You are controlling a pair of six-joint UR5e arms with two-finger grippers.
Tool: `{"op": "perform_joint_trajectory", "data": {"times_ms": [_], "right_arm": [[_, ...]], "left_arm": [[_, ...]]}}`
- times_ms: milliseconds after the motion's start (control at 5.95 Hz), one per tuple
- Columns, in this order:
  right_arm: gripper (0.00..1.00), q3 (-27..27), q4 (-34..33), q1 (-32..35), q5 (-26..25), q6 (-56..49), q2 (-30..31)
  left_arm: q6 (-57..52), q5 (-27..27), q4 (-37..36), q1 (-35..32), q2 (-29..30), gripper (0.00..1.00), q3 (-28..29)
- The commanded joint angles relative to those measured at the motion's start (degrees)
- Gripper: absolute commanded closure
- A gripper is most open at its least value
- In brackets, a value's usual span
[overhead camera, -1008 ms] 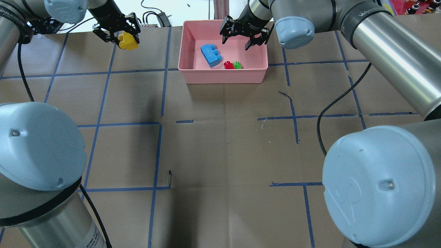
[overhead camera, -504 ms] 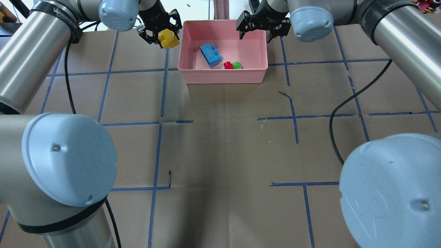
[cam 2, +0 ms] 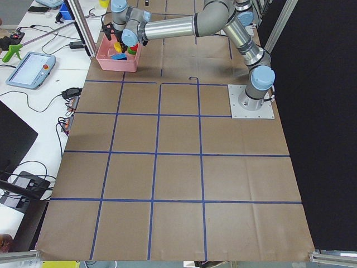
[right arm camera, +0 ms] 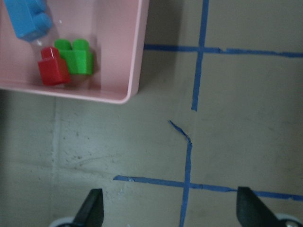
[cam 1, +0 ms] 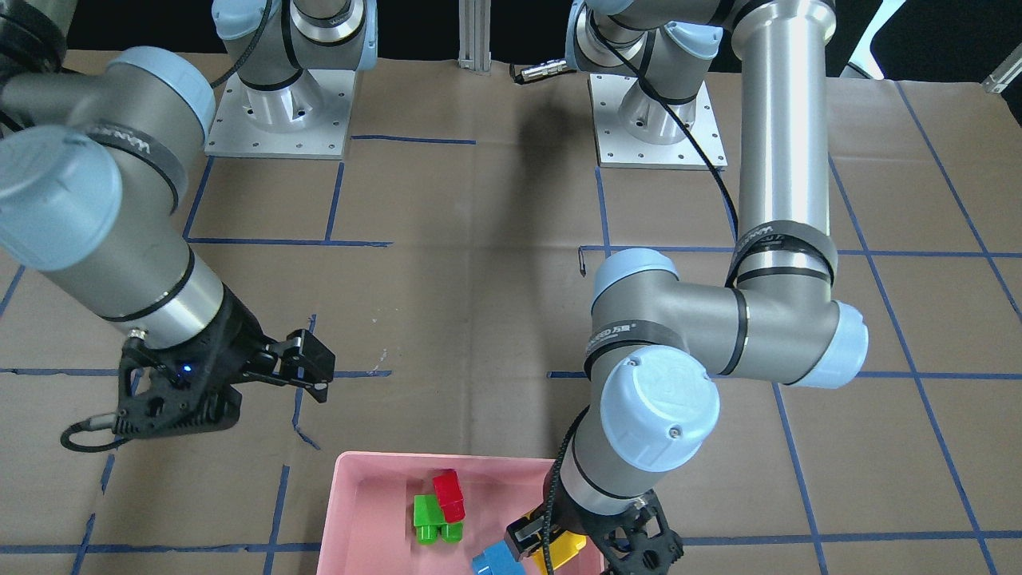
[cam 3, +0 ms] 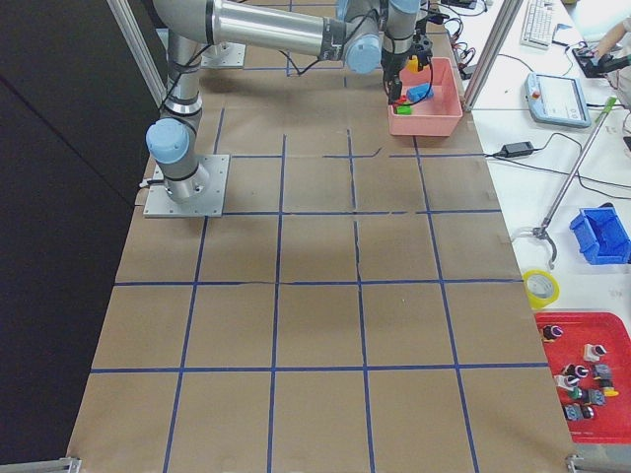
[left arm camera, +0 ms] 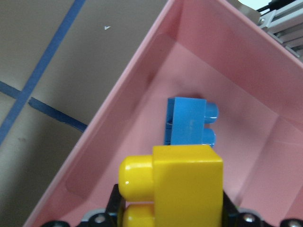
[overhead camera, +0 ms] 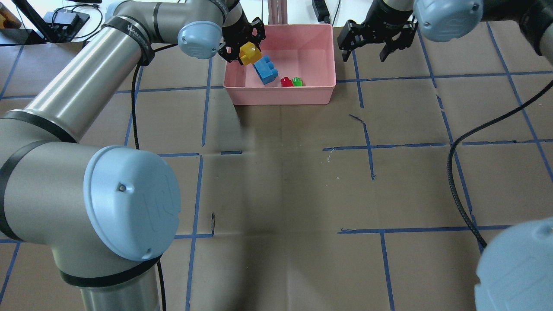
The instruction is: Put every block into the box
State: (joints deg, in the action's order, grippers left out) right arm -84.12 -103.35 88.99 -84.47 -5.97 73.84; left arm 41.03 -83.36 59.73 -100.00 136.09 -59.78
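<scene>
The pink box [overhead camera: 242,93] stands at the far middle of the table. In it lie the blue block [overhead camera: 265,71], the red block [overhead camera: 286,81] and the green block [overhead camera: 297,81]. My left gripper [overhead camera: 243,46] is shut on the yellow block [overhead camera: 250,54] and holds it over the box's left part, above the blue block [left arm camera: 189,120]. The yellow block [left arm camera: 182,187] fills the bottom of the left wrist view. My right gripper [overhead camera: 373,45] is open and empty, just right of the box, above the table. Its wrist view shows the red block [right arm camera: 53,71] and the green block [right arm camera: 78,57] in the box corner [right arm camera: 128,92].
Brown paper with blue tape grid lines covers the table [overhead camera: 281,172]. A black cable [overhead camera: 458,172] hangs from my right arm over the right side. Cables and small devices lie beyond the far edge [overhead camera: 69,17].
My left gripper has carried the yellow block rightward from outside the box to over its left part. My right gripper has moved right, out of the box area.
</scene>
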Motion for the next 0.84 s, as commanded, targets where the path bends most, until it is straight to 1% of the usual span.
{"op": "perform_joint_trajectory", "data": {"times_ms": [0, 168, 336, 504, 672], "right_arm": [[0.00, -9.2, 0.8, -0.4, -1.1, -0.8, 7.4], [0.00, -10.8, 1.1, -0.5, -1.6, -1.5, 10.1], [0.00, -15.8, 2.3, -0.8, -2.1, -4.3, 15.2], [0.00, -20.9, 1.9, -0.5, -2.1, -4.0, 19.8], [0.00, -21.0, 2.0, -0.3, -2.2, -3.7, 21.1]], "left_arm": [[0.0, -0.1, -7.5, 0.0, 1.1, 0.03, 0.6], [-2.4, 0.2, -8.0, 0.2, 0.7, 0.01, 0.6], [-10.8, 0.0, -7.3, 2.5, -0.6, 0.01, 0.5], [-17.6, -0.1, -4.6, 5.1, -3.6, 0.00, -0.5], [-25.9, -0.5, 2.8, 8.6, -6.7, 0.01, -0.5]]}}
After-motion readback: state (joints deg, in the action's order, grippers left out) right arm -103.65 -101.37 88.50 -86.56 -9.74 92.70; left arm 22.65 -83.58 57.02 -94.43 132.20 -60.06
